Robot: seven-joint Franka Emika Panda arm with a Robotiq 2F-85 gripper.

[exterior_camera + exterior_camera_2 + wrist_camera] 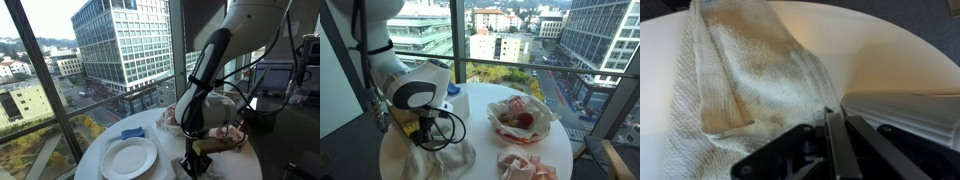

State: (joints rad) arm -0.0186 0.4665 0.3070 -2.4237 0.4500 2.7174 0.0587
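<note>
In the wrist view my gripper (pixel 836 118) has its two dark fingers pressed together, the tips pinching the right edge of a rumpled beige towel (pixel 740 75). That towel lies on the round white table (pixel 855 40). It also shows in an exterior view as a pale heap (pixel 438 157) under the gripper (pixel 420 130), near the table's front edge. A white container lies just to the right of the fingertips. In an exterior view the gripper (pixel 197 162) hangs low beside that container (pixel 128 157).
A paper-lined basket (pixel 523 117) with red items stands mid-table, also seen behind the arm (pixel 228 135). A crumpled pinkish cloth (pixel 525 165) lies near the table's front edge. A blue object (pixel 133 133) and a white container (pixel 460 103) sit by the window glass.
</note>
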